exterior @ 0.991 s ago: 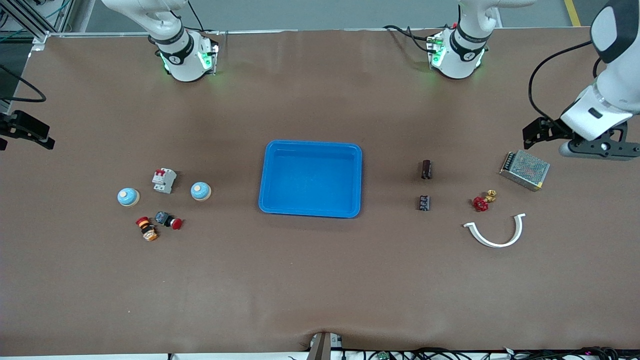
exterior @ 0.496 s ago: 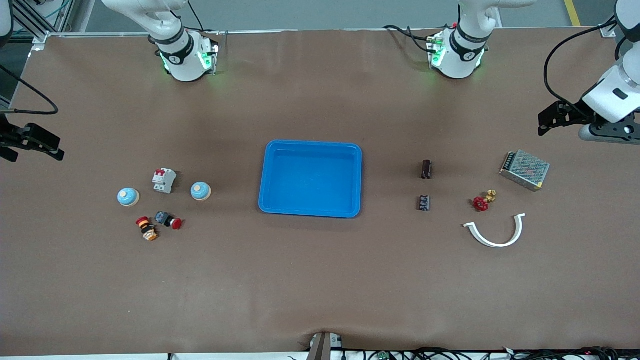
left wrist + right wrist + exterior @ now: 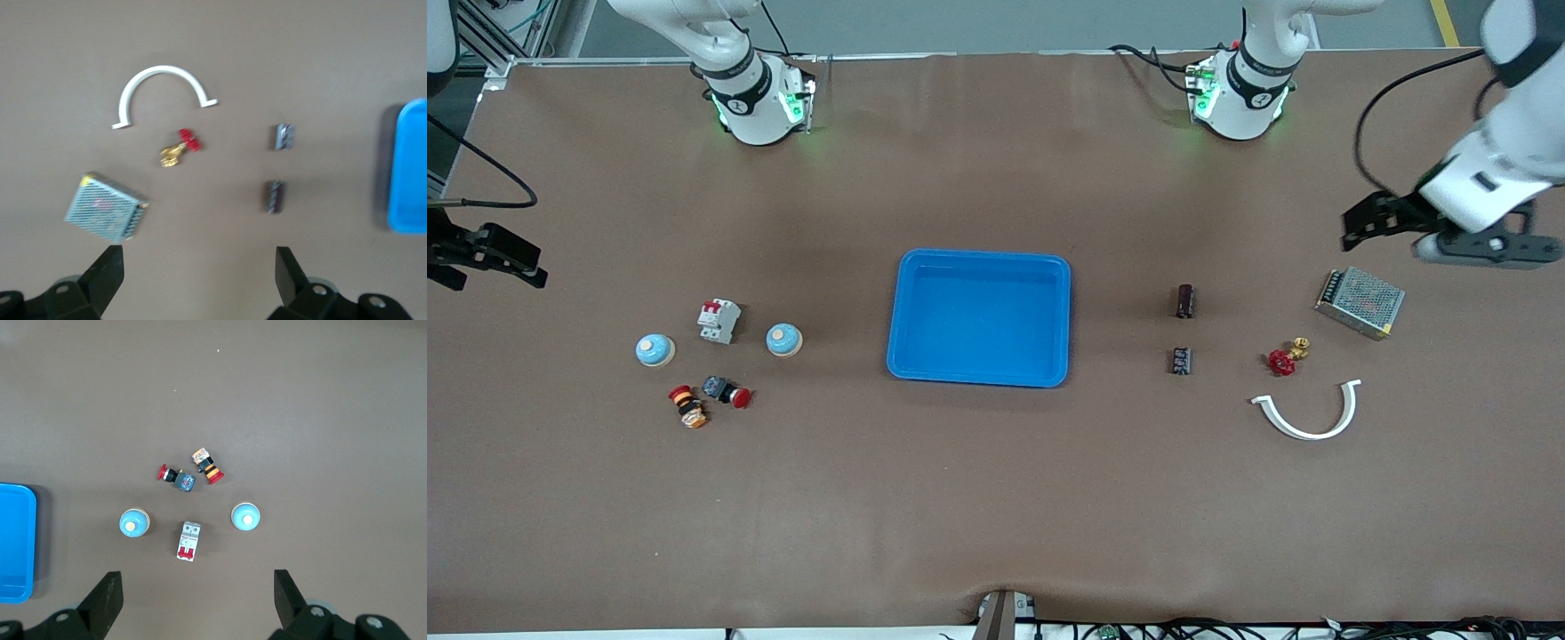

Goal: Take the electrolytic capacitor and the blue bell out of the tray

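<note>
With the blue tray still empty and both capacitors at its 3 o'clock, bells at 9, the spread-open left gripper and right gripper have yet to grab the parts on the table.

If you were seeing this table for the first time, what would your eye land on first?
First, the bright blue shallow plastic tray at mid-table, with nothing in it. Two clusters of small parts flank it: two blue dome bells toward the right arm's end, two dark cylindrical capacitors toward the left arm's end. The left gripper and the right gripper hang open over the table's ends.
</note>
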